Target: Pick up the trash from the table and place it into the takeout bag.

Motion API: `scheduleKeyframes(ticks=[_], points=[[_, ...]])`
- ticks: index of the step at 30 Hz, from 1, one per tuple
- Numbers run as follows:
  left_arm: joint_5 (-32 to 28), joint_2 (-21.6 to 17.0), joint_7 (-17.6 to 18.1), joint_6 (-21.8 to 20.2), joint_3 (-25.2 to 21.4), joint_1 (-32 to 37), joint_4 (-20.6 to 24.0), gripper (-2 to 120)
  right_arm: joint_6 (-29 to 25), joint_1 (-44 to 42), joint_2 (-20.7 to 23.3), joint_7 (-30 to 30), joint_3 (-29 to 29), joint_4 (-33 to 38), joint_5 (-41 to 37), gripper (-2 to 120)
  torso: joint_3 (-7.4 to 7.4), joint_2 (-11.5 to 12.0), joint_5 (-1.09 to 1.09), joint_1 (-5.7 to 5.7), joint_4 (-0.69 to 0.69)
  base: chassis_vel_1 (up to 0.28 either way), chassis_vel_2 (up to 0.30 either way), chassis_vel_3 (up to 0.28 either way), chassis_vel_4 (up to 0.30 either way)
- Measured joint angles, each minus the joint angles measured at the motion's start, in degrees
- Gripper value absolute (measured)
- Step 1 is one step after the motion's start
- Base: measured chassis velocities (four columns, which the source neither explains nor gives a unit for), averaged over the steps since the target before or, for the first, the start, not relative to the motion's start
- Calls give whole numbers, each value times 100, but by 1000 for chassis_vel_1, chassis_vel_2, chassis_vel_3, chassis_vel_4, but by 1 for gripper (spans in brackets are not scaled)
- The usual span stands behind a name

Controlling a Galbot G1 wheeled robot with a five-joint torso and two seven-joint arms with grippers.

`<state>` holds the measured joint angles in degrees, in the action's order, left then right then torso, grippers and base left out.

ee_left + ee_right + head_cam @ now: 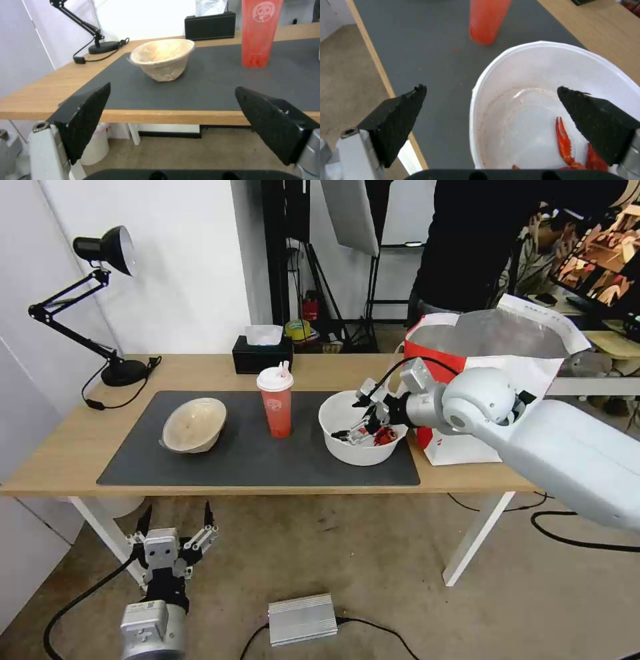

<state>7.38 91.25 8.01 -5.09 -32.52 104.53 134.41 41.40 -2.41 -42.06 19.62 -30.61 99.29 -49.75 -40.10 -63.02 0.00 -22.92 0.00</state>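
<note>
My right claw (357, 423) is wide open and sits over the near rim of the big white bowl (360, 437). One finger hangs inside the bowl and the other outside, and I can't tell if they touch it. The right wrist view shows red claw-shaped scraps (565, 143) on the smooth bowl floor. My left claw (175, 527) is wide open too, holding nothing, down low in front of the bench (60, 447). Its wrist view looks across the dark grey mat (216, 85) at the crinkly beige bowl (163, 58), which leans to one side. The tall red cup (276, 401) stands between the two bowls. The takeout bag (490, 373) stands open just beside the white bowl, shiny silver inside.
</note>
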Motion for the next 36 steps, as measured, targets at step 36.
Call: scheduleKeyframes(ticks=[36], points=[[-1, 0, 10, 1, 26, -4, -39, 100, 0, -420, -201, -431, -42, -251, 254, 100, 0, 0, 0, 0, 0, 0, 0, 0, 0]])
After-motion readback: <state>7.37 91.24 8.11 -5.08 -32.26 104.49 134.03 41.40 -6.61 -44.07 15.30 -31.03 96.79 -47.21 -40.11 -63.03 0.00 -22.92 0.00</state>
